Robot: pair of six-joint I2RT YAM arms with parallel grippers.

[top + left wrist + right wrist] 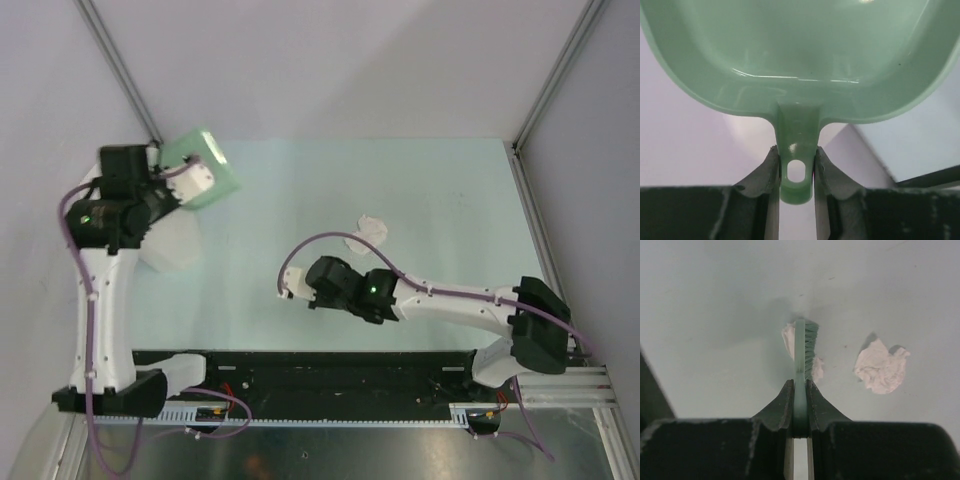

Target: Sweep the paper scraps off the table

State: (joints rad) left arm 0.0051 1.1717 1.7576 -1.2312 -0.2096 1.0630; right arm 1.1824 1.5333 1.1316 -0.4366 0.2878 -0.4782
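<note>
— While we are starting at the near edge, what is sitting there?
— A black front strip is running along the near edge of the large flat pale mint-green table, with the two arm bases standing toward either end of it.
— And just past that?
— The right gripper is extending from the near-right corner toward the middle. Its jaws are squeezing almost fully together on the thin back of a small brush with a pale green plastic spine and darker green bristles. The brush is showing edge-on and pointing away from the wrist.
— Where are the scraps lying?
— The crumpled white paper scraps are lying about the middle of the table, a little toward the right edge. One scrap is sitting right against the bristles and showing on both sides of the brush. A second scrap is lying to the right of the brush, apart from it.
— Farther out?
— A tall translucent white bin is standing by the left edge, under the left arm. Beyond it, at the far-left corner, the left gripper is pinching the stubby handle of a rounded mint-green plastic dustpan. Its jaws are standing narrowly parted, one pressing on each side of the handle. The pan's hollow is facing the wrist camera.
</note>
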